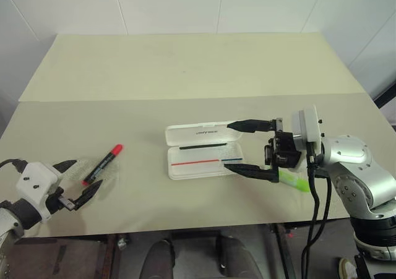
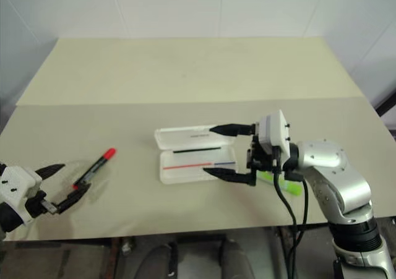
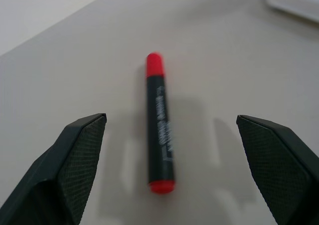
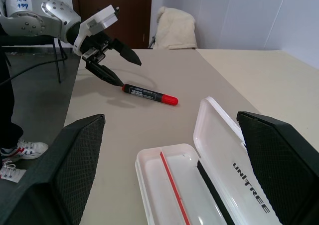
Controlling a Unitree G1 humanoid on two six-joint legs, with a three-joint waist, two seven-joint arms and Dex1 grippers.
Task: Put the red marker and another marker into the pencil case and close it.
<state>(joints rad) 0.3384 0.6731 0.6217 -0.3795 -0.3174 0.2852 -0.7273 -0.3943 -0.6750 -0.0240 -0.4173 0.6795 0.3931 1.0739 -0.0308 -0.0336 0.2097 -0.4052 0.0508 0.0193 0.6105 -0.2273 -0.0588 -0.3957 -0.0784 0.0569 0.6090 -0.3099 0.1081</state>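
- Red marker (image 1: 103,164) lies loose on the counter (image 1: 185,68), well to the left of the case (image 1: 204,152); not yet picked up, so nothing of the task looks done.
- It is short and thick: black barrel with pale lettering, bright red cap, red tail end. It lies at a slant, its cap end the nearer to the case.
- Left claw (image 1: 79,184) stands wide and empty, just at the marker's tail end, lined up along the barrel in the left wrist view.
- Case lies open and flat, lid folded back, with thin red, blue and black lines inside.
- Green marker (image 1: 294,180) lies beside the case's right end, partly hidden by the right arm.
- Right claw (image 1: 247,148) hangs wide and empty over that end.
- Left to do, I judge: both markers in, lid shut.
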